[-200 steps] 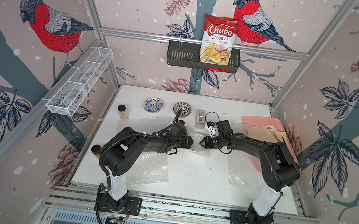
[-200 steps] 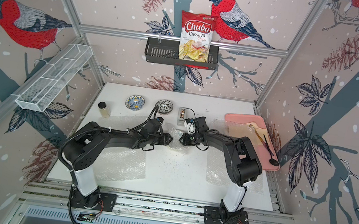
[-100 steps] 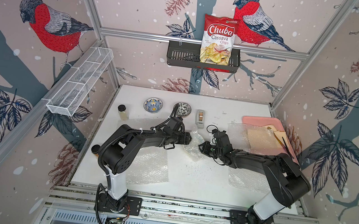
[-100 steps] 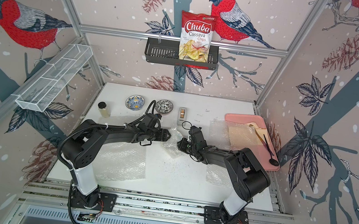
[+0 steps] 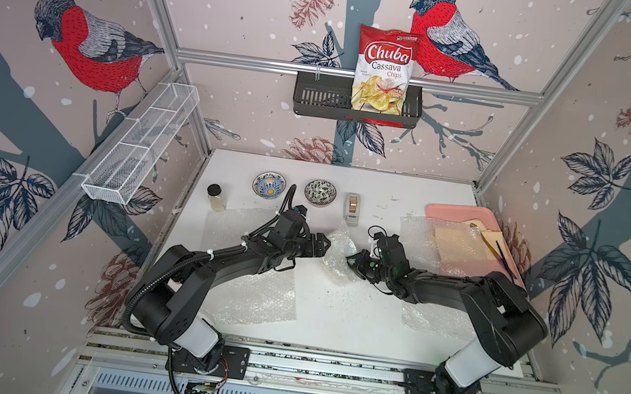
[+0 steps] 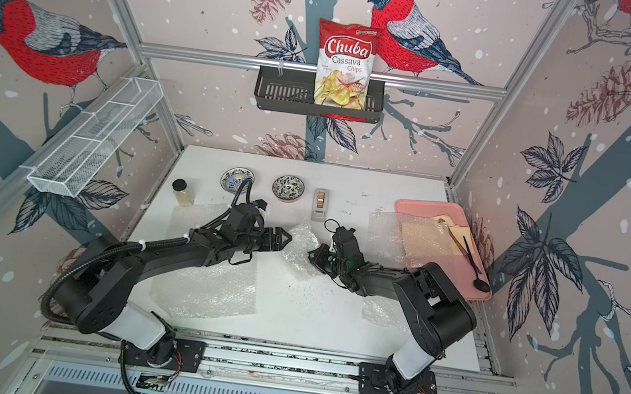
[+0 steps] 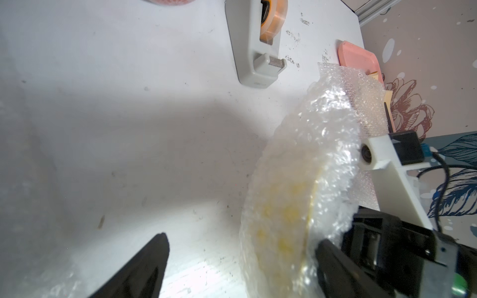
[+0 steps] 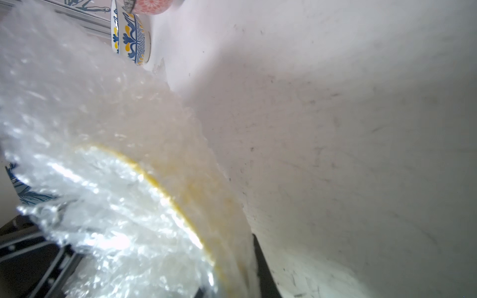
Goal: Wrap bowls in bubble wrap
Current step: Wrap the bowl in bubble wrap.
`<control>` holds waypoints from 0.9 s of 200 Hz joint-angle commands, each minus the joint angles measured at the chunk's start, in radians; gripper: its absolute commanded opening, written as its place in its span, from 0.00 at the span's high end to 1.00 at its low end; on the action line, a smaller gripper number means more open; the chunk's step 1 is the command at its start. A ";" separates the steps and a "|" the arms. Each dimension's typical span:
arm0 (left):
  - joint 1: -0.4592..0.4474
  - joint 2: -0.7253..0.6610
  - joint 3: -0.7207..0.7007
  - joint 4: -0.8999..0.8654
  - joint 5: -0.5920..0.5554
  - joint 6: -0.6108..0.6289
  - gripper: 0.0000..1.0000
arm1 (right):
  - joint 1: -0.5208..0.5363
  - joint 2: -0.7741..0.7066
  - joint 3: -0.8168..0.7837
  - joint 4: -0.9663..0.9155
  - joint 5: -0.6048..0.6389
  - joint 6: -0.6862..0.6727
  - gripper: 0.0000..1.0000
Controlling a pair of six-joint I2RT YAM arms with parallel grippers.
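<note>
Mid-tabletop (image 5: 351, 320), a round bowl (image 7: 281, 219) lies swaddled in crinkly, bubbled wrap (image 5: 337, 251), with only its yellow showing through. The right claw (image 5: 352, 258) pinches the wrap, likely to keep the folds closed. The left claw (image 5: 327, 246) gapes empty just beside it. The blue bowl (image 5: 269, 184) and black bowl (image 5: 320, 191) wait bare behind.

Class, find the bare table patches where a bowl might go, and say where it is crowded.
Free: table front centre between two bubble wrap sheets; back strip between tape dispenser and pink tray. Crowded: mid-table, where left gripper and right gripper flank the wrapped bowl.
</note>
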 commanded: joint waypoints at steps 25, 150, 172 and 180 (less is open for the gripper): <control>-0.028 0.006 -0.058 0.104 0.043 -0.083 0.12 | 0.022 0.006 0.003 0.077 0.006 0.044 0.90; -0.018 0.197 -0.052 0.198 0.008 -0.106 0.51 | 0.088 -0.069 -0.033 0.041 0.050 0.033 0.61; -0.004 0.198 -0.052 0.182 0.005 -0.084 0.49 | 0.087 -0.101 -0.043 0.005 0.057 0.012 0.57; -0.003 0.199 -0.047 0.172 0.000 -0.075 0.49 | 0.083 -0.113 -0.044 -0.011 0.058 0.004 0.54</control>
